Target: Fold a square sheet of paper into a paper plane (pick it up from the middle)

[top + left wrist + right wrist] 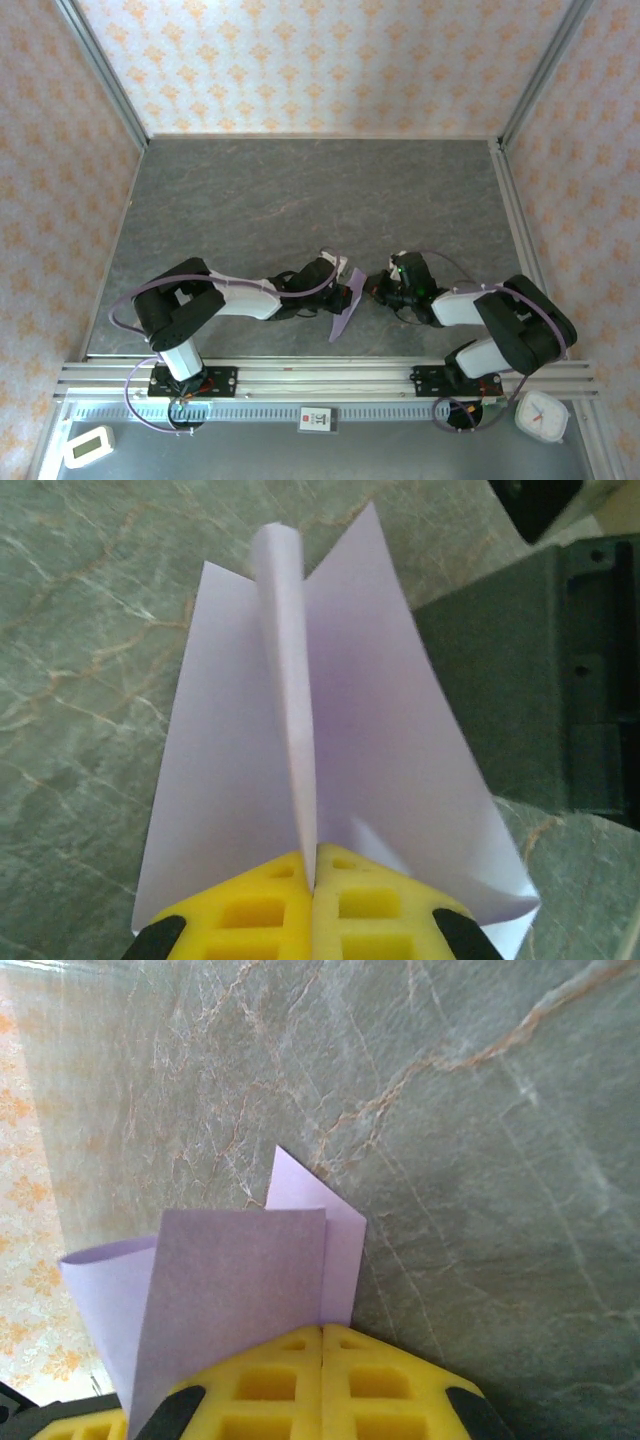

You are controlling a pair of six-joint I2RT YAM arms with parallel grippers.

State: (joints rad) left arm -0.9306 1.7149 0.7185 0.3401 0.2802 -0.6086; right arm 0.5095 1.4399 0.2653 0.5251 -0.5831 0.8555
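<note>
Pulling in different directions is the chief danger, since the white-and-black left arm (240, 298) and right arm (500, 325) meet near six o'clock of the table. The left gripper (315, 880) is clenched on a raised middle ridge of the square sheet of thin pale lilac paper (380, 740); the right gripper (322, 1355) is clenched on its folded flap. Mismatched motion would probably tear the sheet or slip it from one pinch, and a skewed squeeze would set a crooked crease. Cream wallpapered walls with orange motifs (300, 60) stand at nine, twelve and three o'clock. The grey marbled tabletop (300, 200) looks smooth and hard. A small round white clock (543, 415) sits at five o'clock, a small white timer (88, 446) at seven.
</note>
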